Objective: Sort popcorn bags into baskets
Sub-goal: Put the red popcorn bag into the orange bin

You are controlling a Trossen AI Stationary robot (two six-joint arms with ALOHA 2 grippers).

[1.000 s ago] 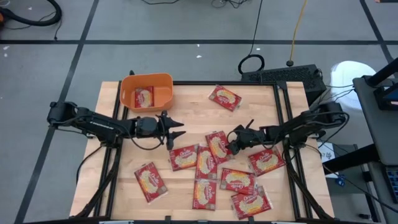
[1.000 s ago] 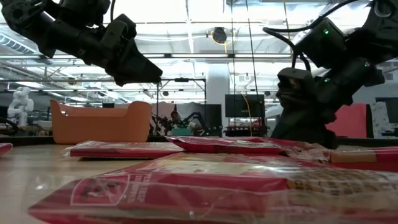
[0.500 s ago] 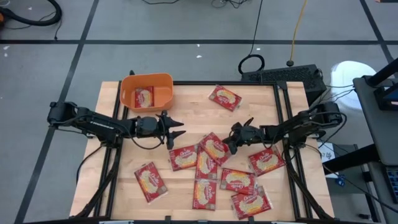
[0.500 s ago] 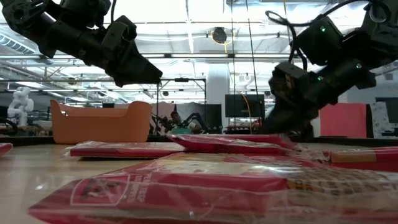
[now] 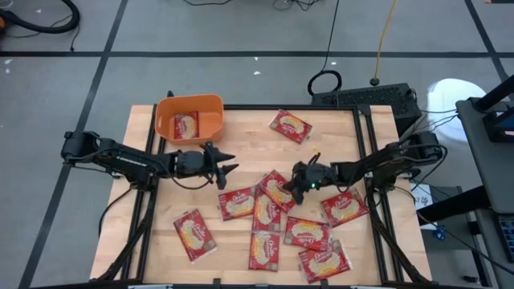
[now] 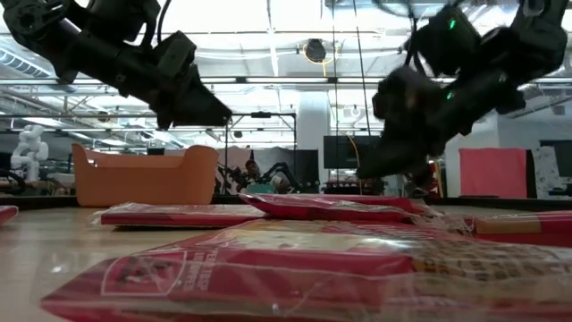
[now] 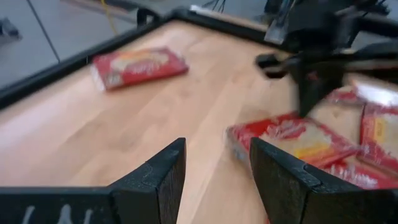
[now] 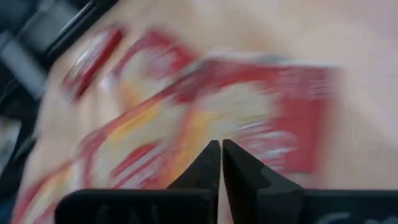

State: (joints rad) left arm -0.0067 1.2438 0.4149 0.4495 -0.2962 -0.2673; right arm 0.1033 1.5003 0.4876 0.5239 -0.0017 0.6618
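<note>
Several red popcorn bags lie spread on the wooden table's near middle, among them one (image 5: 238, 202). One more bag (image 5: 290, 126) lies at the far side. Another (image 5: 185, 125) rests flat in the orange basket (image 5: 217, 120) at the far left, which also appears in the low view (image 6: 143, 179). My right gripper (image 5: 295, 186) is shut above one bag (image 5: 275, 189) at the table's middle. My left gripper (image 5: 229, 170) hovers open above bare wood, near the basket, with nothing between its fingers (image 7: 214, 146). My right gripper has no bag between its two fingers. The fingers come slanting down from the table's right. The bag still rests on the neighbouring bags.
Black frame rails (image 5: 365, 144) run along the table's sides under both arms. Bare wood (image 5: 241, 136) lies between the basket and the far bag. A bag (image 5: 193, 233) lies alone at the near left.
My right gripper has shut, rolled, risen off the table and drawn toward the table's left. The bag has turned about and slid a little leftward with it.
</note>
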